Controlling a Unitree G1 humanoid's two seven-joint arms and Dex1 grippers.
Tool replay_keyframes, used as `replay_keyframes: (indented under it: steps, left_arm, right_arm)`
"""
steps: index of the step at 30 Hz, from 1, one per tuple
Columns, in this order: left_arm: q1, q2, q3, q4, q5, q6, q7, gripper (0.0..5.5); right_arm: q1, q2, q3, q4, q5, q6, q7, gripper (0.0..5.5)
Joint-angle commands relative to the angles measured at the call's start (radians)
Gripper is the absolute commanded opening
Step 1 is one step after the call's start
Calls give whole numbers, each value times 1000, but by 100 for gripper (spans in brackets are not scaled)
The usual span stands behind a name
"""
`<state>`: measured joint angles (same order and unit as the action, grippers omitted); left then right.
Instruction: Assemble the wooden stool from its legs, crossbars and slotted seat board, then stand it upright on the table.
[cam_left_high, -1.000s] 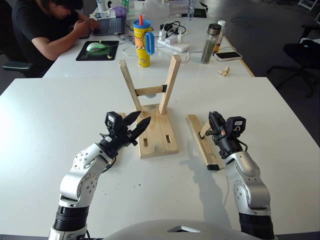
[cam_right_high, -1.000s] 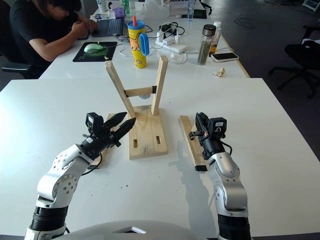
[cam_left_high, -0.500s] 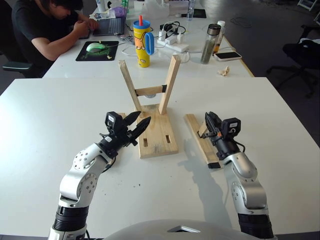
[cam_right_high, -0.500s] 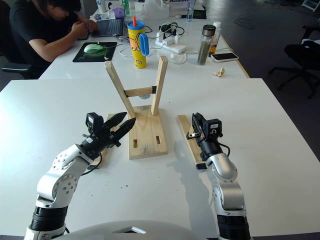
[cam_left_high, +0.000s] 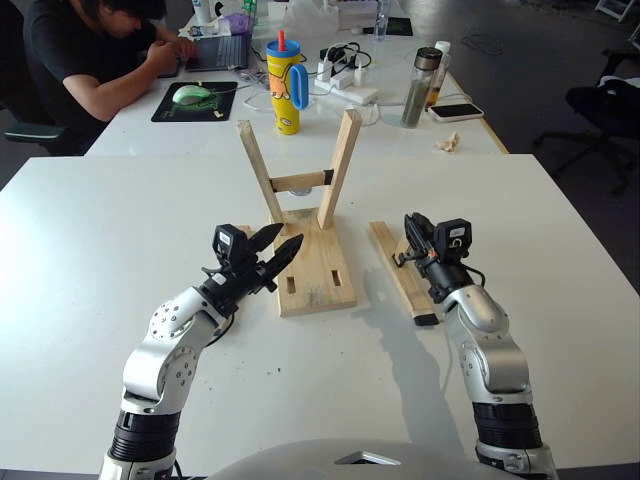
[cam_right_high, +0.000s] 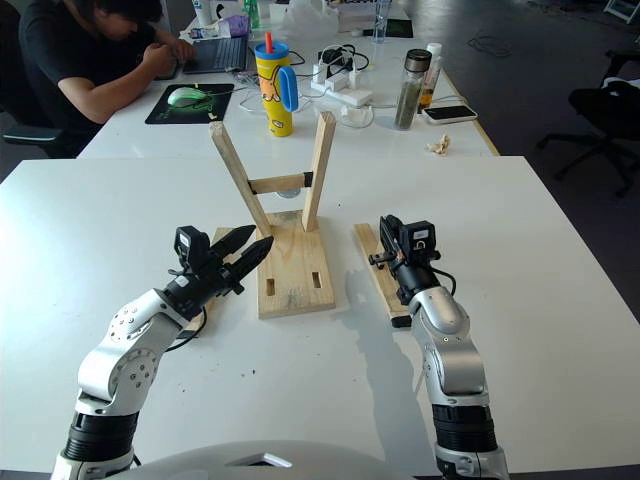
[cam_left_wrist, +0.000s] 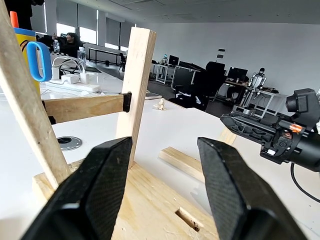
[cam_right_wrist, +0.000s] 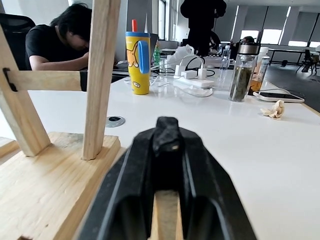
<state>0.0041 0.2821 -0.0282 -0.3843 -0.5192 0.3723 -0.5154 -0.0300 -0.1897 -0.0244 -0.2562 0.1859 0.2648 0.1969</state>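
My left gripper (cam_left_high: 286, 236) is wide open and holds nothing. It hovers low over the white table (cam_left_high: 80, 250) at the left edge of the slotted seat board (cam_left_high: 318, 275), fingers pointing toward the board. The left wrist view shows a big gap between the two black fingers (cam_left_wrist: 95, 190), with bare board under them. The seat board lies flat mid-table, two empty slots at its near end. Two legs (cam_left_high: 340, 165) stand tilted in its far end, splayed apart, joined by a crossbar (cam_left_high: 298, 182) partway up. A short bit of wood (cam_right_high: 222, 240) lies just left of the board, under my left gripper. My right gripper (cam_left_high: 412, 228) has its fingers nearly closed on a small piece of wood. It sits low over the far part of a loose wooden leg piece (cam_left_high: 388, 250) lying flat just right of the seat board, and I can't tell if it's touching. The yellow cup (cam_left_high: 285, 85) and bottle (cam_left_high: 423, 85) are on the far table behind.
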Motion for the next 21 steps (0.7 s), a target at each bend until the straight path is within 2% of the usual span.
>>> replay_keyframes:
  steps: [1, 4, 10, 15, 20, 21]
  left_arm:
    - [-6, 0, -2, 9, 10, -5, -3, 241]
    - [-4, -1, -1, 11, 11, -9, -2, 241]
    - [2, -10, -3, 12, 14, -20, 5, 241]
    - [1, -25, -8, 17, 25, -34, 16, 241]
    - [-4, -39, -13, 30, 39, -52, 23, 241]
    - [-5, -41, -14, 34, 43, -55, 25, 241]
  right_arm:
    - [-40, -7, -39, -16, 29, 74, -7, 112]
    - [-99, -8, -50, -75, 49, 124, -14, 152]
    - [-232, -17, -85, -180, 89, 229, -38, 157]
    - [-386, -42, -117, -131, 108, 264, -46, 83]
    - [-422, -39, -104, -98, 111, 303, -47, 2]
    - [-426, -33, -93, -87, 108, 309, -49, 2]
